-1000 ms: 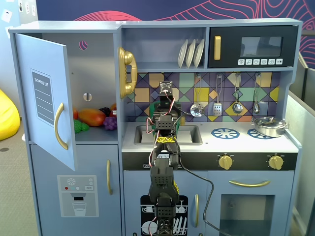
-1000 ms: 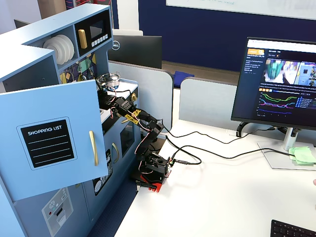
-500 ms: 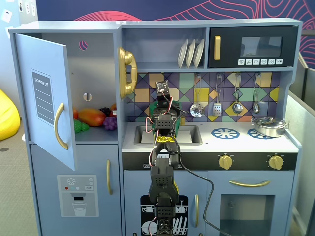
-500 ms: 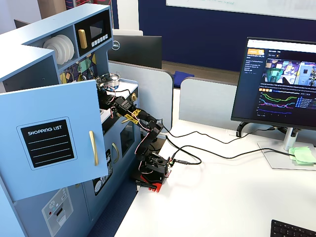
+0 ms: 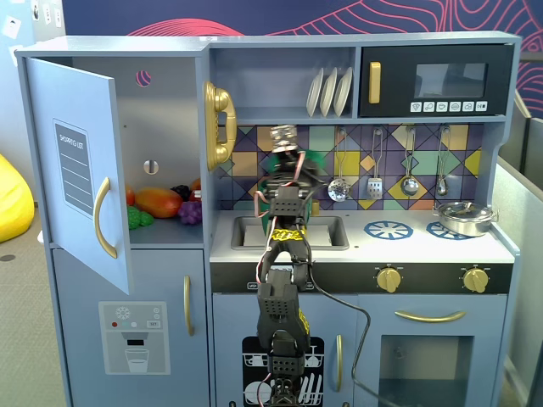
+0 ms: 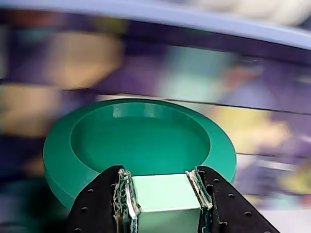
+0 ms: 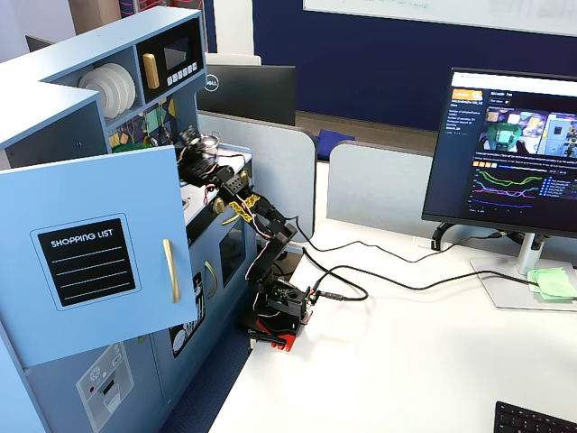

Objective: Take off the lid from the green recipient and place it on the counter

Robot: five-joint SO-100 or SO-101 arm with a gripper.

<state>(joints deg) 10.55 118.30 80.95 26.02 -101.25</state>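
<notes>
In a fixed view from the front: arm raised in front of the toy kitchen, gripper (image 5: 290,161) high above the sink, before the tiled back wall; green patches of the lid (image 5: 312,158) visible around the blurred wrist; the green recipient itself not to be made out here, probably hidden behind the arm; counter (image 5: 420,242) free between the sink and the silver pan (image 5: 465,217). Judged step: carrying the lid away, so better to keep it level and to move slowly sideways toward a bare part of the counter; lowering until the disc rests flat, and only then opening, so as to avoid a drop or a roll.

In the wrist view: lid (image 6: 141,141) large and close, hollow side toward the camera; its small square tab clamped between the two black fingers (image 6: 97,204); jaws closed on this tab, touching it on both sides; disc standing just beyond the fingertips, centred; background smeared.

In a fixed view from the side: gripper (image 7: 200,149) near the kitchen's middle shelf, above counter height; lid too small to tell here; state of the jaws not readable from this side.
</notes>
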